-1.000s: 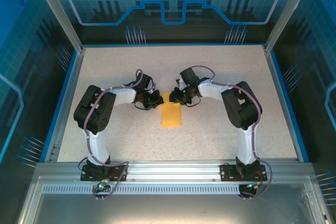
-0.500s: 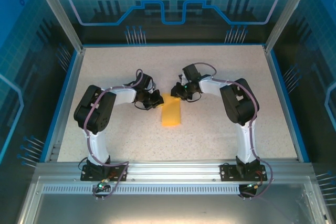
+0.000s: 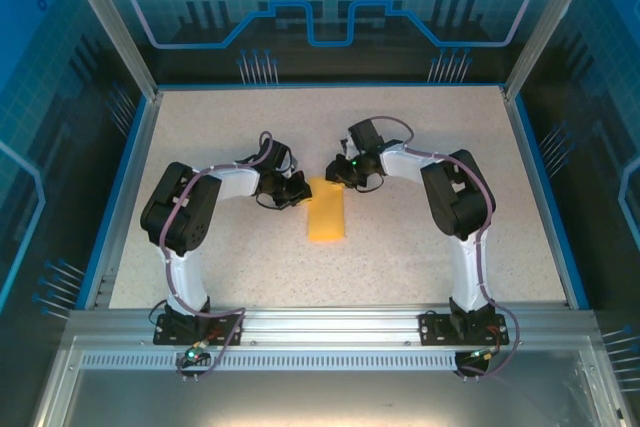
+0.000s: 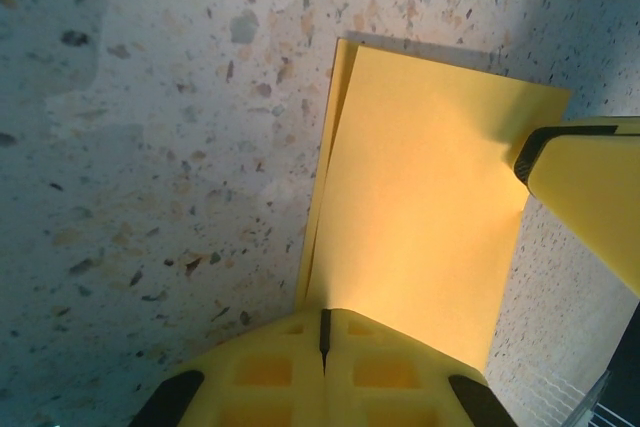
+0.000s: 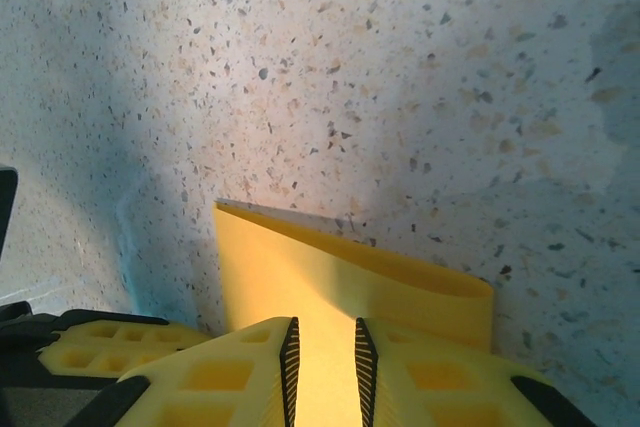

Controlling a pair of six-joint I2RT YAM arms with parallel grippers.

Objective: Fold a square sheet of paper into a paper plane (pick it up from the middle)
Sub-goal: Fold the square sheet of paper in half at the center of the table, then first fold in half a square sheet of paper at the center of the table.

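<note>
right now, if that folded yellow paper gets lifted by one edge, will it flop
Probably yes: the folded paper looks thin, its layers already gaping along one edge. Likely very light, so a nudge could slide it.

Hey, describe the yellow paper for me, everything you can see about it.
The paper is thin, plain and orange-yellow. It is folded over into a two-layer rectangle and lies on the speckled table, its long side running away from the arm bases. The fold looks soft rather than pressed flat, and the layers gape a little along one edge. The left end effector, shut, meets its far left edge. The right end effector, jaws slightly apart, sits at its far right corner; whether it pinches the paper is unclear.
</note>
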